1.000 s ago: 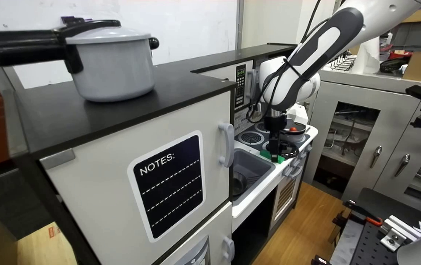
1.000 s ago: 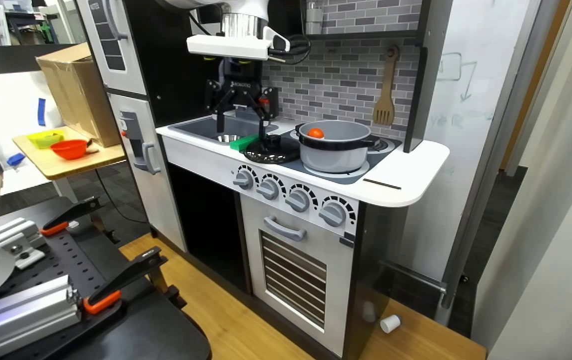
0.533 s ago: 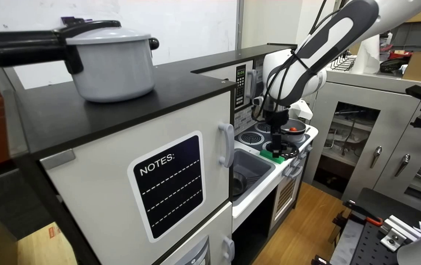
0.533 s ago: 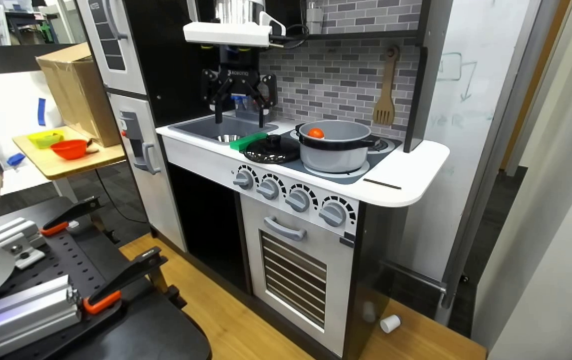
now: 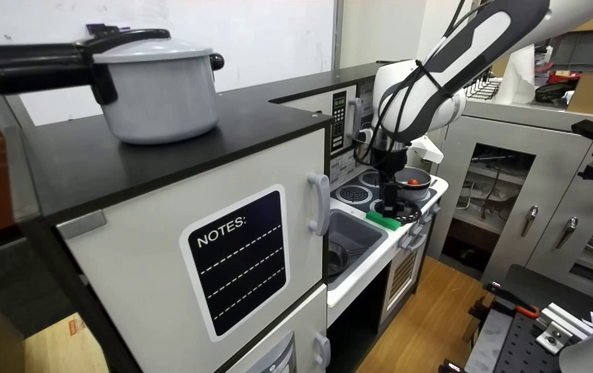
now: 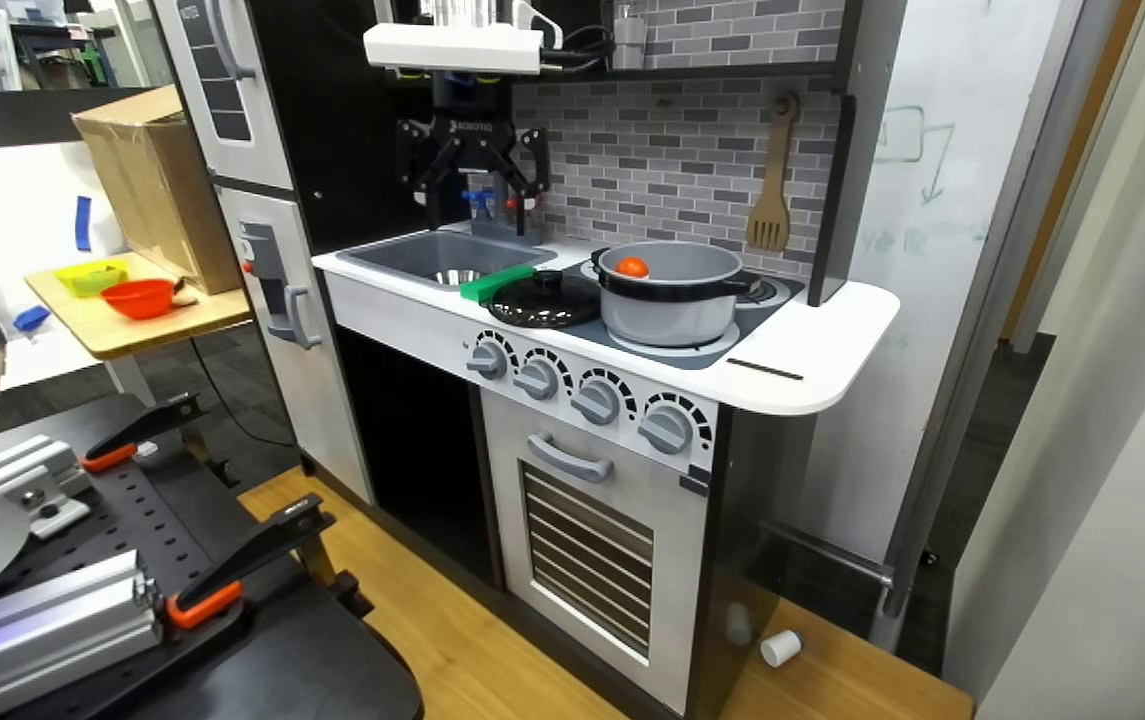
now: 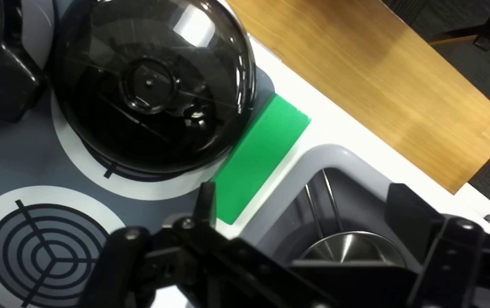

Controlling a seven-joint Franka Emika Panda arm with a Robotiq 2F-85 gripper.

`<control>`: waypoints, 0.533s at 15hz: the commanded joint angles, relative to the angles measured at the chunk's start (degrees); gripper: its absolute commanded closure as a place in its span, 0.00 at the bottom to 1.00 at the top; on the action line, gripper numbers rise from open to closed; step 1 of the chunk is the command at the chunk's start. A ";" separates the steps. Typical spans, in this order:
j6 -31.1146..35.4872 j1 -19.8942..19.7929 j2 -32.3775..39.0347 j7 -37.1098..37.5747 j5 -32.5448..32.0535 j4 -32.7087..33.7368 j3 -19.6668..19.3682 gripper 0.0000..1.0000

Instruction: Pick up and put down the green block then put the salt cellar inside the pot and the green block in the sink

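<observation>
Arm (image 5: 462,57) bent downward, fingers (image 7: 411,222) wide apart

In an exterior view the arm slants in from the upper right and bends down at a rounded white joint (image 5: 389,77). At the silver wrist (image 6: 465,12) a white housing (image 6: 454,48) lies nearly level; beneath it the black fingers point straight down. In the wrist view they stand well apart in the lower half.

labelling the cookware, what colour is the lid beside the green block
The lid is glossy black, clearest in the wrist view.

The hand (image 5: 389,213) hangs above the worktop (image 5: 361,268), the green block (image 5: 382,221) right of the sink (image 5: 357,229), beside a black lid (image 5: 410,212).
</observation>
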 commanded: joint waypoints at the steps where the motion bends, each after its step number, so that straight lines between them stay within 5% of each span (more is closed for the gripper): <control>1: 1.30 -0.17 0.97 -4.30 1.51 -0.09 0.30 0.00; 8: 1.63 -0.61 3.00 -6.57 0.77 0.92 0.24 0.00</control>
